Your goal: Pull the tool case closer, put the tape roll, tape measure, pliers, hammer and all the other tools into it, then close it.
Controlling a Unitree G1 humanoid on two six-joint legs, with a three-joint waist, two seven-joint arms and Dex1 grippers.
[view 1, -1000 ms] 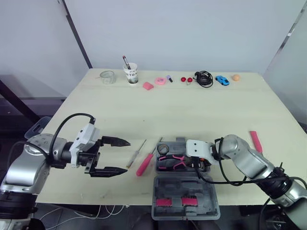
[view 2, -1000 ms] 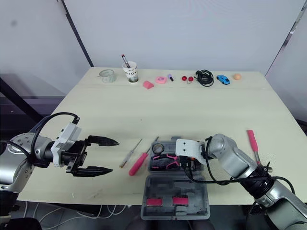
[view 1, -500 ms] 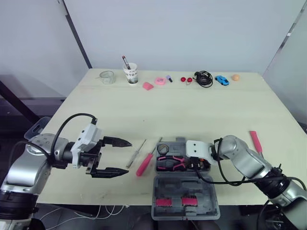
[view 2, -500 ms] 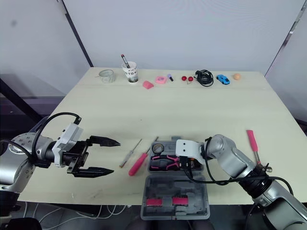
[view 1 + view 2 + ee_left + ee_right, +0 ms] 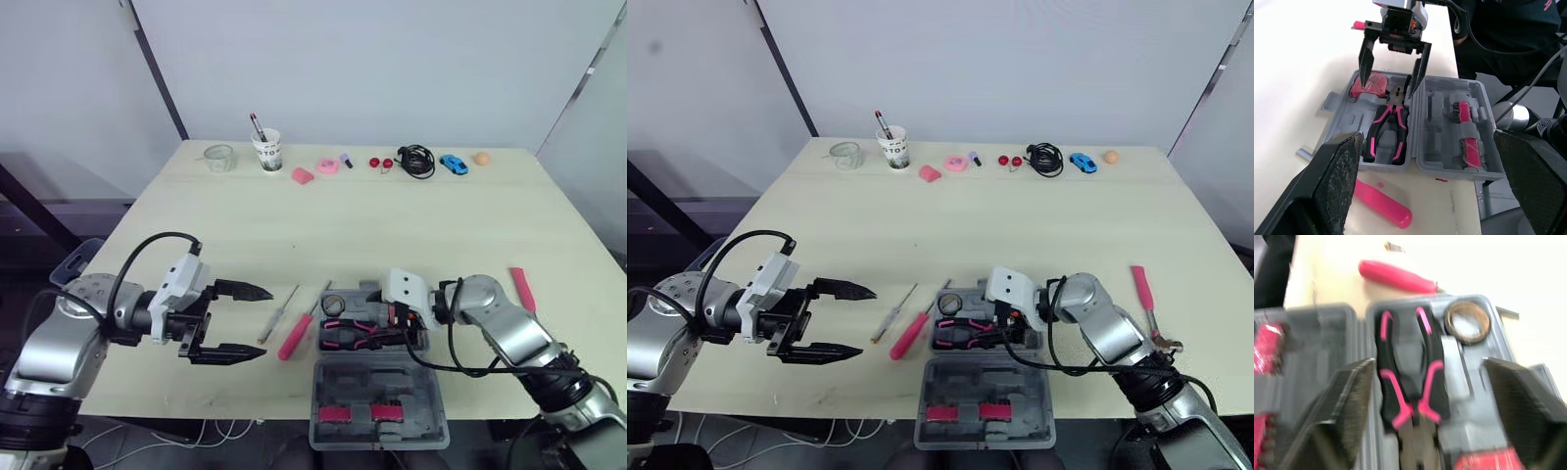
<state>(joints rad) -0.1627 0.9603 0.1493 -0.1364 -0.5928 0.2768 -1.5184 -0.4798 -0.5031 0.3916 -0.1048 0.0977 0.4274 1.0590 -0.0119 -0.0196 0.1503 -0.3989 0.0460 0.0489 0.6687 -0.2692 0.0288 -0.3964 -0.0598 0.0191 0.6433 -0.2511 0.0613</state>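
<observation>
1. Left eye view: the tool case [image 5: 423, 394] lies open at the near table edge, right of centre, with its lid half nearest the robot.
2. The pliers [image 5: 1386, 125] sit in their moulded slot in the far half. The tape roll [image 5: 1467, 322] is in the far-left pocket.
3. The right gripper [image 5: 1388, 87] hangs over the far half, spread wide and holding nothing. One finger is over a red block [image 5: 1368, 84], possibly the tape measure. The other is at the pliers' head. I can't tell whether either touches.
4. The left gripper [image 5: 265, 321] hovers left of the case, also wide apart and holding nothing.
5. Loose tools: a pink-handled screwdriver [image 5: 292, 338] just left of the case, a thin screwdriver [image 5: 278, 312] beside it, and a pink tool [image 5: 522, 288] on the table right of the case.
6. Handling guess, screwdrivers: light and stiff, and the round handles will roll. Pinch the pink one mid-handle, across its axis. The thin shaft lies flat on the table and will be hard to get under.
7. Handling guess, case: light moulded plastic that will likely slide when pushed. Brace it, and lift the lid by its near edge to shut it.
</observation>
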